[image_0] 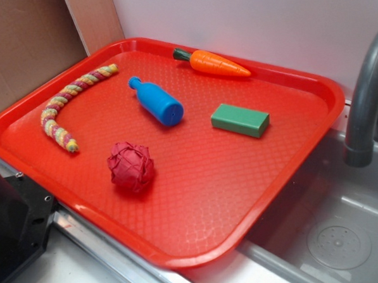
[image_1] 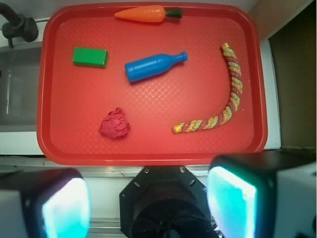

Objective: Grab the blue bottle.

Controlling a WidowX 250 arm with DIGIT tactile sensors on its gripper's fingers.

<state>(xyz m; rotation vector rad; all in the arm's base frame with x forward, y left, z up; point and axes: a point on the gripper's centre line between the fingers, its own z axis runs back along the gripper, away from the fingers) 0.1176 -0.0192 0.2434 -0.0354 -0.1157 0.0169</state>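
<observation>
The blue bottle (image_0: 157, 101) (image_1: 152, 66) lies on its side near the middle of the red tray (image_0: 199, 211) (image_1: 148, 148), with nothing touching it. In the wrist view its cap points right and slightly up. My gripper (image_1: 148, 203) hangs high above the tray's near edge, over the robot's black base, far from the bottle. Its two fingers, with glowing cyan pads (image_1: 230, 203), stand wide apart with nothing between them. The exterior view does not show the gripper.
On the tray also lie a toy carrot (image_0: 213, 63) (image_1: 146, 13), a green block (image_0: 240, 120) (image_1: 89, 57), a crumpled red ball (image_0: 131, 167) (image_1: 115, 124) and a braided rope (image_0: 70, 106) (image_1: 225, 99). A grey faucet (image_0: 364, 100) and sink (image_0: 340, 235) flank the tray.
</observation>
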